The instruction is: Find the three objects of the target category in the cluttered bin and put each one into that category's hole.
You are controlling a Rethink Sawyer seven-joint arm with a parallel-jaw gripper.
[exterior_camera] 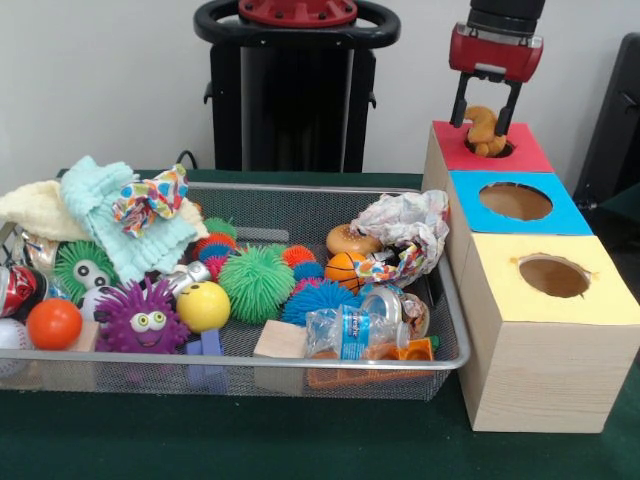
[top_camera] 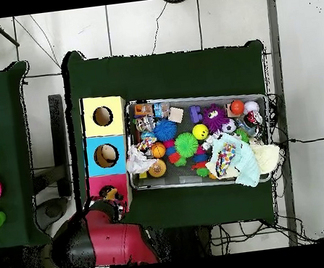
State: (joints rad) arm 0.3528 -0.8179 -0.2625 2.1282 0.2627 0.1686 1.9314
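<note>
Tiger plush (exterior_camera: 485, 130), soft, light and squashy, hangs pinched at its middle in my pincer (exterior_camera: 486, 122), upper right of the front view, sinking into the red box's hole (exterior_camera: 490, 149).

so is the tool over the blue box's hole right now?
No, the tool hangs over the red box's hole, with an orange plush toy between its fingers.
</note>
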